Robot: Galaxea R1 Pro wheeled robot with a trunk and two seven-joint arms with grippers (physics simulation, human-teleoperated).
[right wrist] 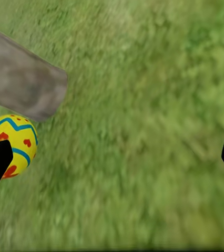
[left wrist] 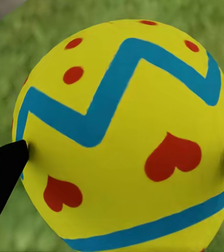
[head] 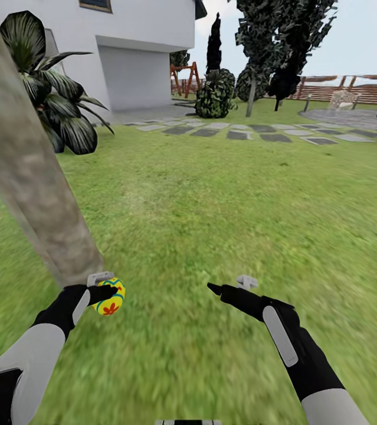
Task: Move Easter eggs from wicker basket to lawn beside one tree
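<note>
The thick grey-brown trunk of a tree leans across the left of the head view and meets the lawn near my left hand. My left gripper is shut on one Easter egg, yellow with blue zigzags and red hearts, held just above the grass close beside the trunk base. The left wrist view has this egg pinched between two black fingertips. My right gripper hangs open over bare grass. From the right wrist I see the egg and the trunk. The wicker basket and the other eggs are out of view.
A broad-leaved dark plant stands behind the trunk by the white house. Grey paving stones cross the far lawn. Beyond them are a round bush, dark cone-shaped trees and a slatted wooden fence.
</note>
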